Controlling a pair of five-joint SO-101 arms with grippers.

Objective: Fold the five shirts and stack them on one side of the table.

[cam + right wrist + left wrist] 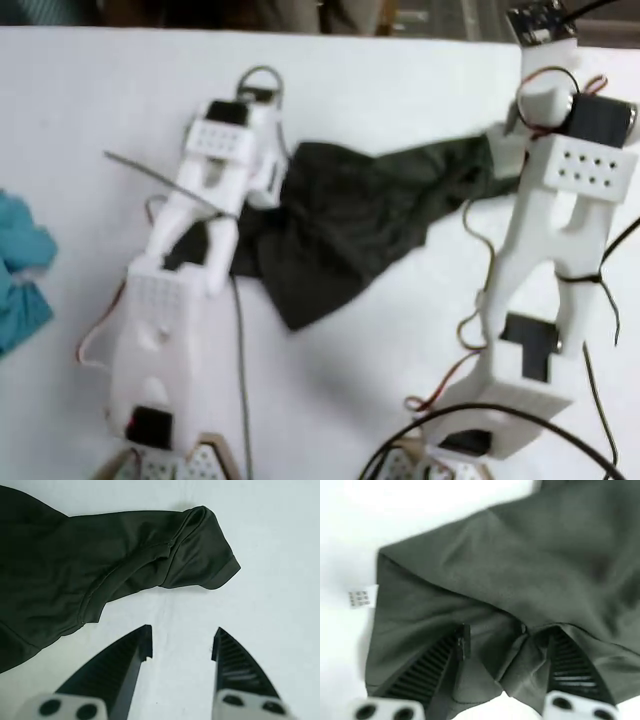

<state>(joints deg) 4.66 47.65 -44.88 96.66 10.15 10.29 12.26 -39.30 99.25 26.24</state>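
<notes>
Left jaws: spread wide, set down over the dark shirt [520, 570]. A raised fold of its cloth stands between the two jaws, nearer the far-side jaw. They are not pressed on it, so no grip yet. A small white label [362, 597] lies off to the outer side of the jaws, at the shirt's edge.

Right jaws: spread, with bare tabletop [280, 540] between and under them. The sleeve [200, 550] lies just beyond the tips, apart from them, its cuff end ahead of the gap and a little to one side. The body of the shirt runs off past the other jaw.

High view: the shirt [350, 220] lies rumpled and slantwise between the left arm [165, 300] and the right arm [550, 240], with one sleeve drawn out toward the right arm.

Progress (judgement): early.
- No clean fold shows in the dark shirt.
- No stack can be seen on either side of the tabletop.
- A teal garment [20, 270] lies crumpled well outside the left arm, unfolded, likely another of the five.
- Still to do: fold this shirt, place it, then handle the rest.
</notes>
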